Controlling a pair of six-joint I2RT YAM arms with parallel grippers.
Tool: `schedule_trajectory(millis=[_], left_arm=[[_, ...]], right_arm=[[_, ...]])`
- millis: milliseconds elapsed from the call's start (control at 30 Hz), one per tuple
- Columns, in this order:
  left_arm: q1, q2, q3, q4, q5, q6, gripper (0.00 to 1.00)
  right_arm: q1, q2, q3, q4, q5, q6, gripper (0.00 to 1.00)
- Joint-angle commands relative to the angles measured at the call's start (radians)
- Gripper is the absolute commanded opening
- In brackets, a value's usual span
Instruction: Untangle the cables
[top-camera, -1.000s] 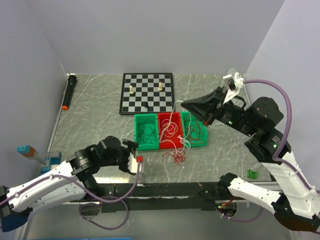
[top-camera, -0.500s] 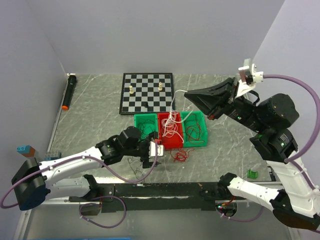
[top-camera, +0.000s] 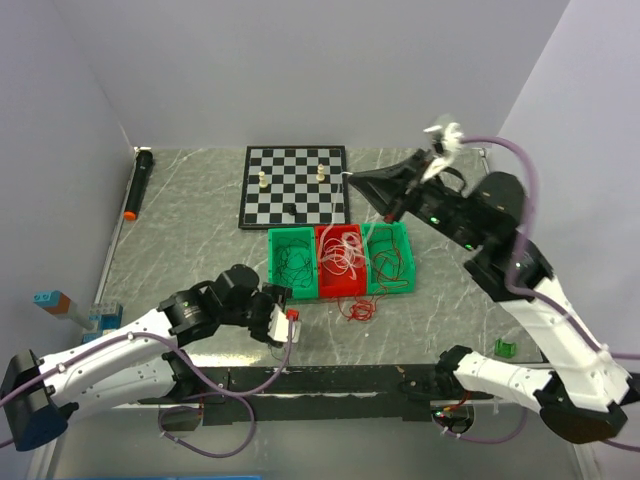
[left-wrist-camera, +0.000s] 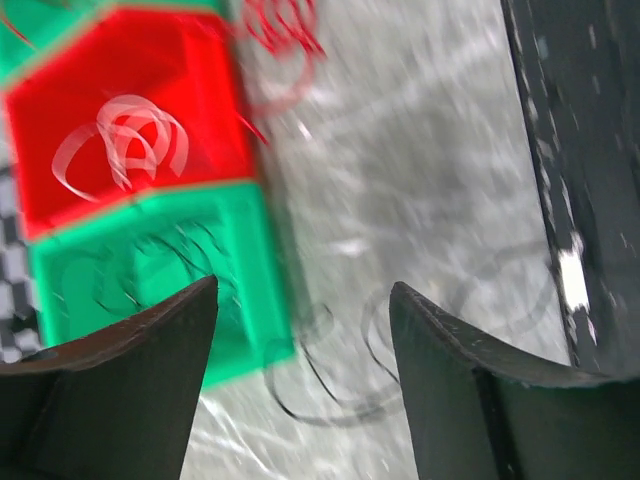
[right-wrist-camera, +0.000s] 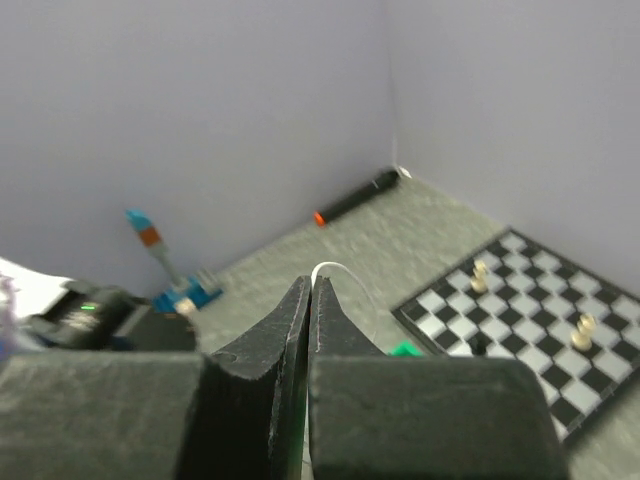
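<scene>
Right tool high above surface, beside black-and-white chessboard; fingers pressed together, pinching hair-thin white wire that arcs out at the tips. More white coils in red plastic bin. Left tool low over grey marbled surface, jaws well apart, gripping nothing. Black wire loops on surface under the gap, just beside green plastic bin. Red wire tangle on surface before red bin.

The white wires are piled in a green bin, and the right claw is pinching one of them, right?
Not quite: the white wires lie in the red bin, not a green one, as the top view shows. The right gripper does pinch one.
</scene>
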Motion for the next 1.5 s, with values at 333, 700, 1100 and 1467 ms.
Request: schedule_trajectory(millis=[333, 700, 1100, 1467], left_arm=[[0.015, -0.107, -0.029, -0.115, -0.113, 0.070, 0.79], [0.081, -0.121, 0.111, -0.156, -0.156, 0.123, 0.91], [0.134, -0.135, 0.154, -0.142, -0.147, 0.120, 0.97], [0.147, -0.138, 0.114, -0.083, -0.190, 0.082, 0.97]], right_arm=[[-0.014, 0.097, -0.121, 0.109, 0.122, -0.024, 0.00], [-0.053, 0.143, -0.280, 0.181, 0.154, 0.026, 0.00], [-0.066, 0.165, -0.386, 0.211, 0.226, 0.064, 0.00], [-0.085, 0.145, -0.377, 0.110, 0.338, 0.061, 0.00]])
